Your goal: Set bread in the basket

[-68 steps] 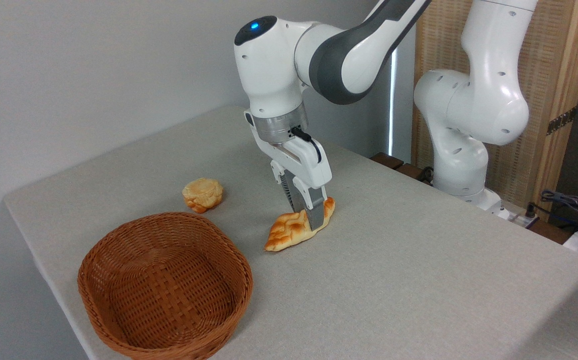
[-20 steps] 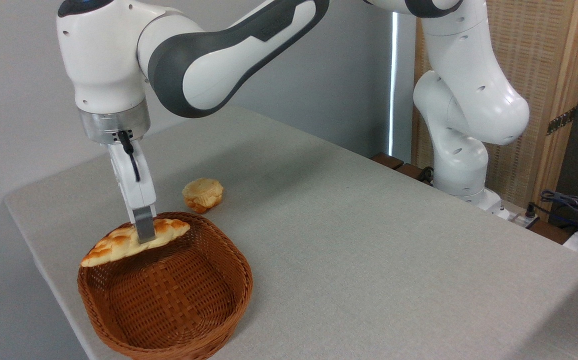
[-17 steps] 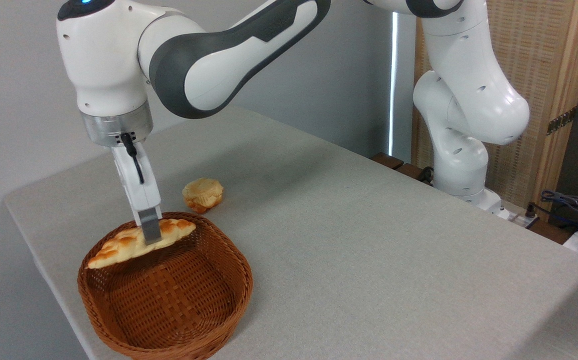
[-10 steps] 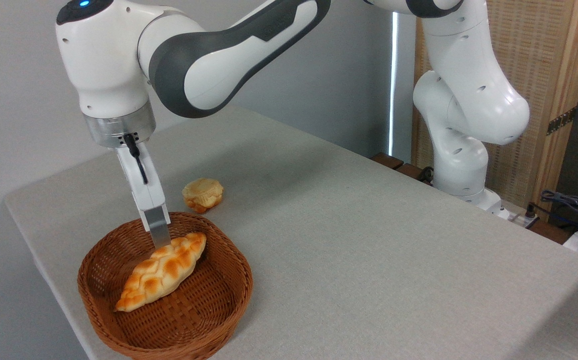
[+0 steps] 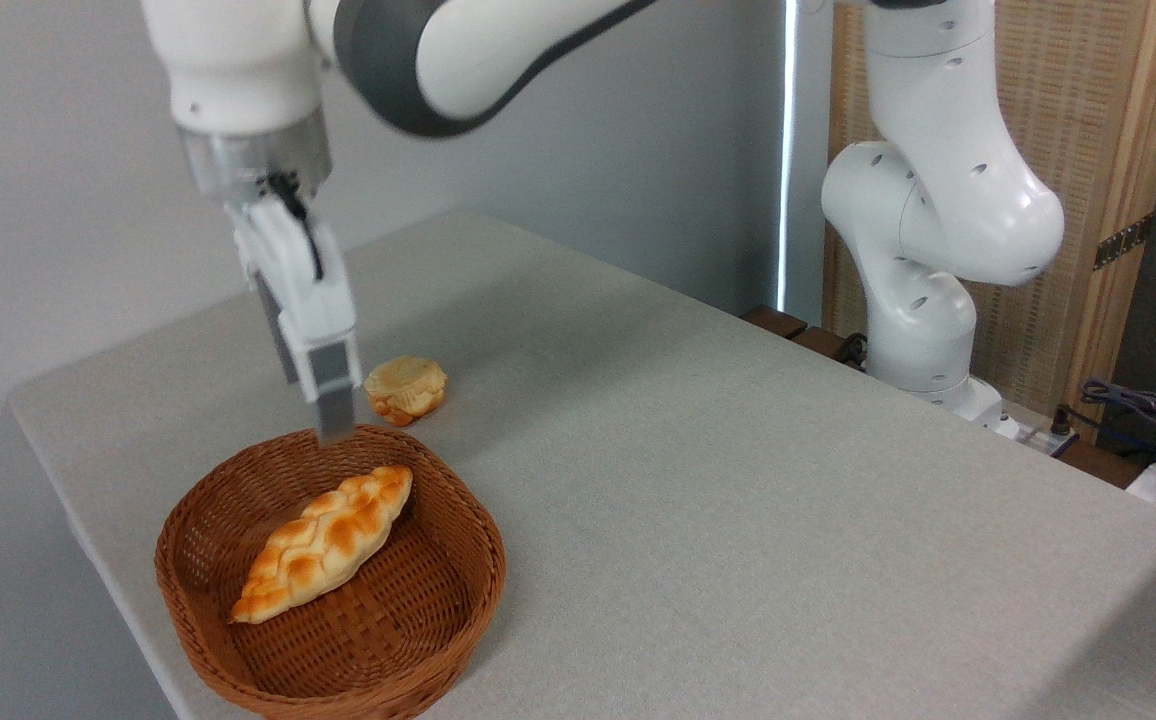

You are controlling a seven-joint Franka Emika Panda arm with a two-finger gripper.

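The bread (image 5: 326,541), a golden braided loaf with browned ridges, lies flat on the floor of the brown wicker basket (image 5: 458,585), pointing from near left to far right. My gripper (image 5: 318,408) hangs above the basket's far rim, clear of the loaf. It is open and holds nothing. Its near finger (image 5: 335,412) points straight down, and the other finger shows only partly behind it.
A small round pale-orange bun (image 5: 405,388) sits on the grey table (image 5: 738,480) just behind the basket, close to the right of my fingers. The table's left edge runs near the basket. The arm's white base (image 5: 923,330) stands at the far right.
The gripper carried the loaf from the table to above the basket and let it go. The loaf now rests inside, and the gripper has since risen above the rim.
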